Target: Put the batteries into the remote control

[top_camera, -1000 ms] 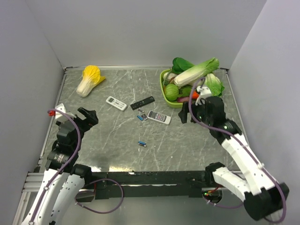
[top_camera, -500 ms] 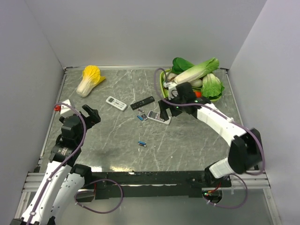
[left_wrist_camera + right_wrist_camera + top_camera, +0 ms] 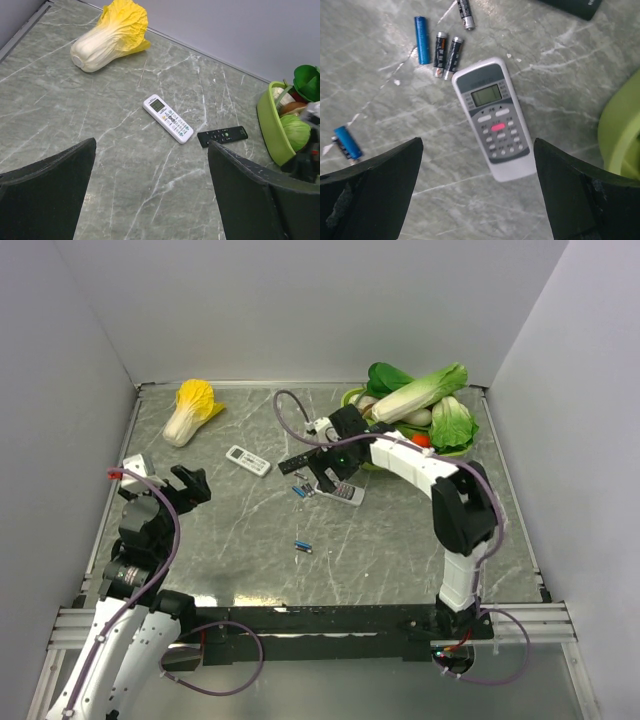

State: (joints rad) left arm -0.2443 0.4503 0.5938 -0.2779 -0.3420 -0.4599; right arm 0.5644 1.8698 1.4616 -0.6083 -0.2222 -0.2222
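Note:
The remote control [image 3: 495, 120] lies face up on the marble table, a grey-and-white remote with a small screen and a pink button. In the top view it [image 3: 348, 495] sits partly under my right gripper [image 3: 326, 478]. My right gripper [image 3: 477, 160] is open and empty, hovering above the remote with its fingers either side of it. One blue battery [image 3: 422, 40] lies beside two dark cells [image 3: 446, 49], with another dark cell [image 3: 465, 12] above them. Another blue battery [image 3: 347, 142] lies apart, also seen in the top view [image 3: 303, 546]. My left gripper [image 3: 151, 150] is open and empty at the left [image 3: 190, 485].
A smaller white remote [image 3: 168, 119] and a slim black remote [image 3: 222, 135] lie beyond the left gripper. A green bowl [image 3: 356, 448] of vegetables stands at the back right. A yellow cabbage [image 3: 192, 410] lies at the back left. Grey walls enclose the table.
My right arm has swung from the right side leftward across the table and now hangs over the remote control. My left gripper has shifted only slightly.

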